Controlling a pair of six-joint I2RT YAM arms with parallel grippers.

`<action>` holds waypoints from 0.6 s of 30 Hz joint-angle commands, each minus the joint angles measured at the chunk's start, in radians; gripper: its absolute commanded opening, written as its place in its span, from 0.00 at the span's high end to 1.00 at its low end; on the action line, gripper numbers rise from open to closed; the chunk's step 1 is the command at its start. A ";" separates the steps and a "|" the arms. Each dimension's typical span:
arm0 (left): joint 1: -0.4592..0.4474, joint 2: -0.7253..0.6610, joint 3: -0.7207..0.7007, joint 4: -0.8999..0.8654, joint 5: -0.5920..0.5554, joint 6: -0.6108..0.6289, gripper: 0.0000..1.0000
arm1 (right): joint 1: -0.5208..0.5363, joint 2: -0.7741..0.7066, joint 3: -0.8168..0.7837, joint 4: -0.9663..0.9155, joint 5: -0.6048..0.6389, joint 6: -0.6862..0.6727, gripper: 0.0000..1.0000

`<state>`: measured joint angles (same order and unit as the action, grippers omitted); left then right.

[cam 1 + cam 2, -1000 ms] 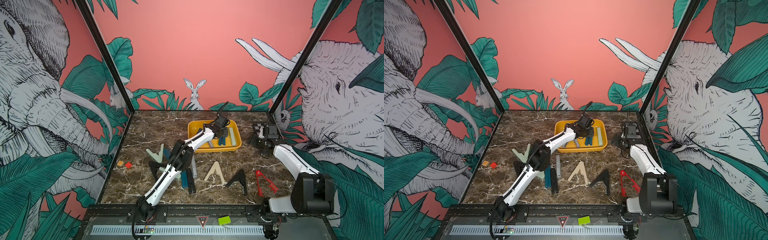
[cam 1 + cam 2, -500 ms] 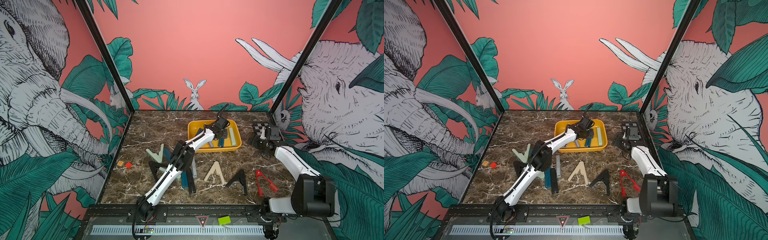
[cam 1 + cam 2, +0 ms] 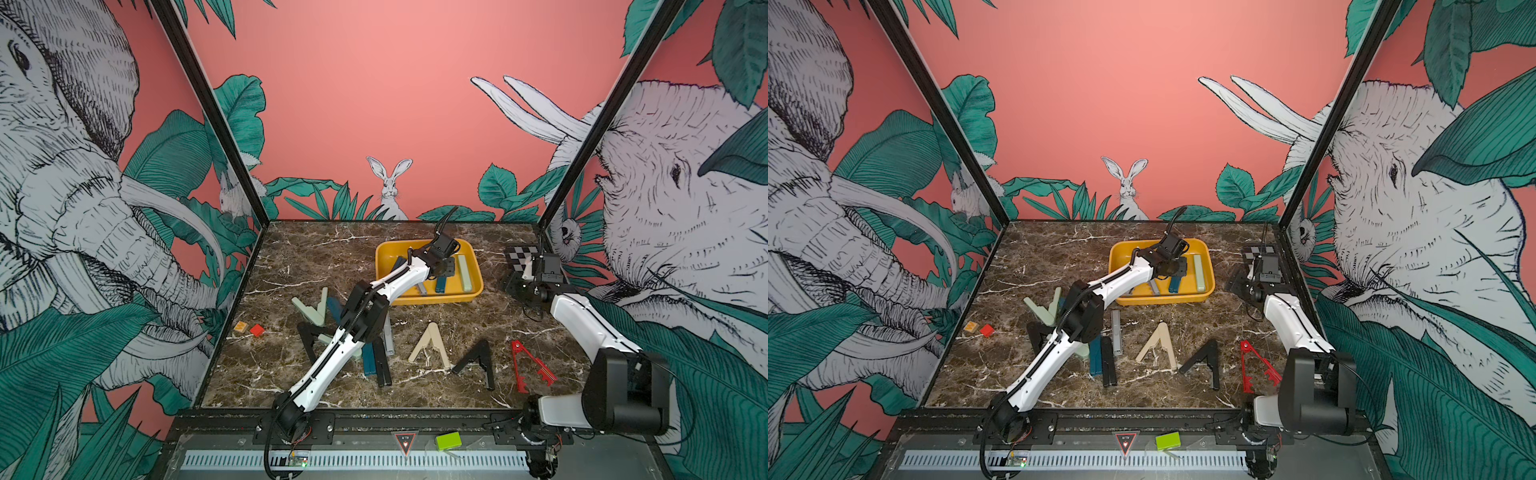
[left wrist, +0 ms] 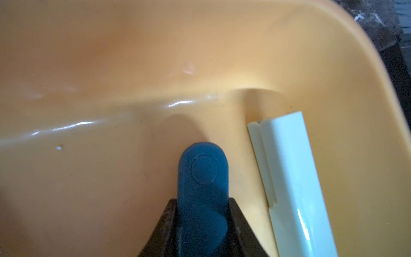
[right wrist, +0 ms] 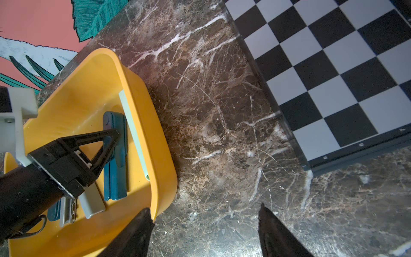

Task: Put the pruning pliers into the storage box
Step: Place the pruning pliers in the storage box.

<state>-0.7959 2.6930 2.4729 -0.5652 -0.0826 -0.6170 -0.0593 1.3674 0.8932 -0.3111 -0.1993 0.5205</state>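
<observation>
Inside the yellow box (image 3: 440, 297), the left gripper (image 4: 202, 200) is clamped on folded teal pliers (image 4: 203, 173) lying in the box. Mint pliers (image 4: 289, 178) lie just beside them, along the box wall, and grey pliers (image 5: 91, 202) lie in the box too. The right gripper (image 5: 205, 207) hangs with jaws wide, holding nothing, over the marble surface (image 5: 211, 111) between the box and a chequered board (image 5: 333, 77). In front of the box, beige pliers (image 3: 430, 347), black pliers (image 3: 478, 361) and red pliers (image 3: 525, 365) lie on the surface.
</observation>
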 commanded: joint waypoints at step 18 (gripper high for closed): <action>0.009 -0.048 -0.145 0.147 0.100 -0.297 0.49 | -0.005 -0.027 -0.024 -0.003 -0.035 -0.007 0.27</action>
<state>-0.7883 2.6736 2.3749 -0.3882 -0.0074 -0.8570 -0.0601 1.3647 0.8810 -0.3138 -0.2230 0.5194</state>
